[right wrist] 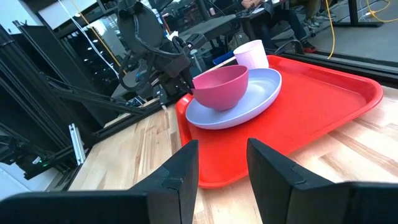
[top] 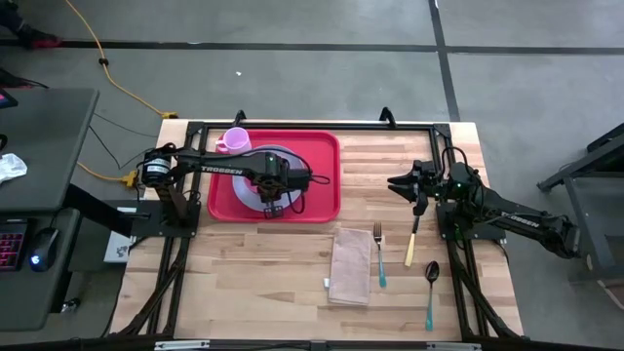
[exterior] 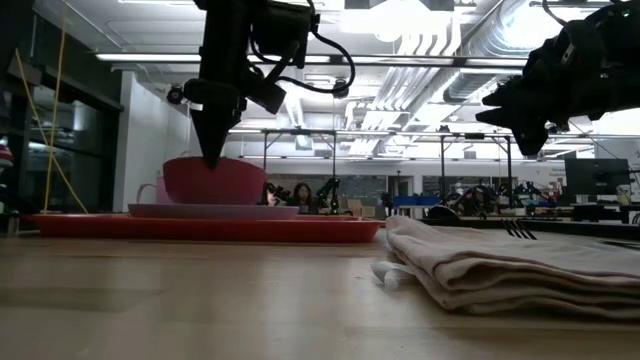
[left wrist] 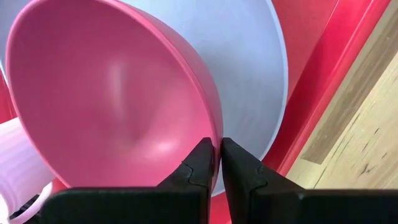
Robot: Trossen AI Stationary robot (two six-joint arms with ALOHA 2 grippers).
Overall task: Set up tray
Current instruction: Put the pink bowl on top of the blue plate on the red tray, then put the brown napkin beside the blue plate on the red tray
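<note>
Left hand (top: 274,200) over plate (top: 255,166) on red tray (top: 322,185).
</note>
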